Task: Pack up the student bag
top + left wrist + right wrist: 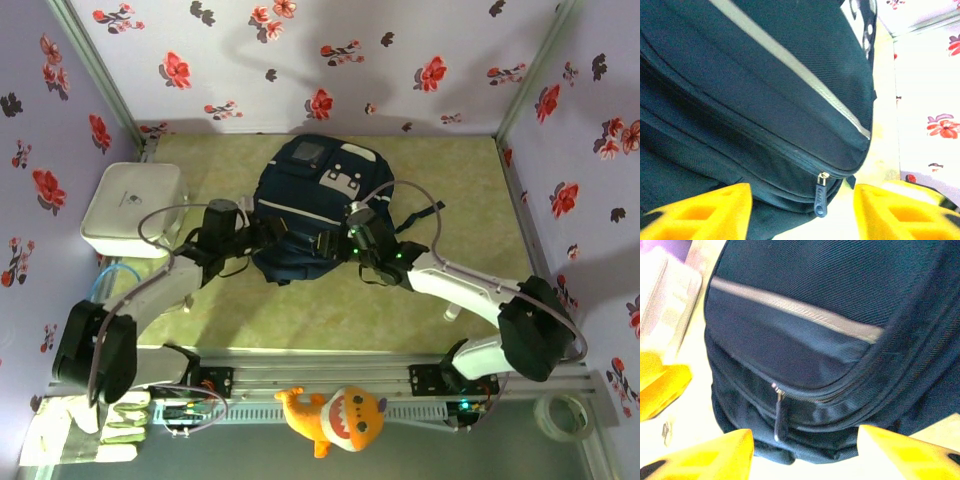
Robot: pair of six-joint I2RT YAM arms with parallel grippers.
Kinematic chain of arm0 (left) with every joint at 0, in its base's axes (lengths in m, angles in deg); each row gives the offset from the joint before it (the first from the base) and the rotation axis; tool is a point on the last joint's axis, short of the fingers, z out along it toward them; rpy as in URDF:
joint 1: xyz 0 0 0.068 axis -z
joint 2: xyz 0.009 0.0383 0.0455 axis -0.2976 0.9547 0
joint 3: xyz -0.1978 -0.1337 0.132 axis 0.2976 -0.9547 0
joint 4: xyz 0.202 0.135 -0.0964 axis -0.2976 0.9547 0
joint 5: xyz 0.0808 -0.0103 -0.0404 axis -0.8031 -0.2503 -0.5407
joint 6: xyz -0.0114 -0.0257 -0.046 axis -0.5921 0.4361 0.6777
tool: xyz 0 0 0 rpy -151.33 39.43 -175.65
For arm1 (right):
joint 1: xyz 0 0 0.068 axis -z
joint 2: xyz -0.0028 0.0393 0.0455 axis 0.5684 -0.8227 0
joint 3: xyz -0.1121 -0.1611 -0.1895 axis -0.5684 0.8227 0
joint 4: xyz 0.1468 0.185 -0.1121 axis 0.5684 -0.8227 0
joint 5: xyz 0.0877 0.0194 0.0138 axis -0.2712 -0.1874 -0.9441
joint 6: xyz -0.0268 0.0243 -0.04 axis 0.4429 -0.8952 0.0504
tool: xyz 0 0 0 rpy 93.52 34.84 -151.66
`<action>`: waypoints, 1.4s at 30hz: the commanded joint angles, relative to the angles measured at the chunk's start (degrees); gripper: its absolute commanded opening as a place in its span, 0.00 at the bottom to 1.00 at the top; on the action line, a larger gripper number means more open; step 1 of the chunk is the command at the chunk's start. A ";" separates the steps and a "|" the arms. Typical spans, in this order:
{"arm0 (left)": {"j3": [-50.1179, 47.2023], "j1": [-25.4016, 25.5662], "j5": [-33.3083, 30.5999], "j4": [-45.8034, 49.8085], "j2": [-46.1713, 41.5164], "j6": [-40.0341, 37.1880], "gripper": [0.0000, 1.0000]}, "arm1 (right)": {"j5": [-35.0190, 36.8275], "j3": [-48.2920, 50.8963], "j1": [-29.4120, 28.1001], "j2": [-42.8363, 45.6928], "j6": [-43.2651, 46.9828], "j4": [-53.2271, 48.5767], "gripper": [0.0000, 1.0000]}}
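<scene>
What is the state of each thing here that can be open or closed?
student bag, lying front up, zipped shut where seen.
left end effector, open, near the bag, holding nothing.
right end effector, open, near the bag, holding nothing.
white box, lid closed.

A small booth closed on three sides by pale lavender wallpaper printed with red and dark flowers: a back wall (320,60), a left wall (40,150) and a right wall (590,200). Slanting grey metal posts mark the left (95,70) and right (535,70) back corners. The tabletop (450,180) is a mottled yellow-green mat. A silver slotted rail (330,378) runs along its near edge. The light is bright and even
</scene>
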 commanded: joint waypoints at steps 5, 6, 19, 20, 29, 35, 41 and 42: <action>2.68 3.31 -7.66 10.83 -5.83 -10.08 0.66 | 0.24 0.95 4.43 -0.37 -11.91 4.54 0.65; 3.07 4.30 -8.26 11.37 -5.63 -10.50 0.66 | 0.23 0.80 4.80 -0.73 -13.17 4.64 0.65; 14.80 20.03 -19.80 19.21 6.09 -19.96 0.69 | -4.16 1.50 9.02 -4.28 -21.44 11.26 0.65; 16.11 20.59 -20.21 20.23 7.92 -20.25 0.68 | -4.23 1.73 9.19 -4.23 -21.66 11.48 0.65; 21.57 21.96 -22.37 24.47 16.30 -19.24 0.40 | -5.01 2.94 10.17 -4.36 -22.16 12.37 0.65; 23.77 21.96 -22.88 25.96 19.71 -19.43 0.37 | -5.43 2.96 10.43 -4.71 -22.19 12.89 0.65; 25.90 21.97 -23.55 26.56 22.83 -18.78 0.30 | -6.52 2.68 10.44 -5.46 -22.22 13.75 0.65; 26.02 21.96 -24.33 26.80 23.19 -18.27 0.27 | -6.61 2.68 10.45 -5.57 -22.33 13.80 0.65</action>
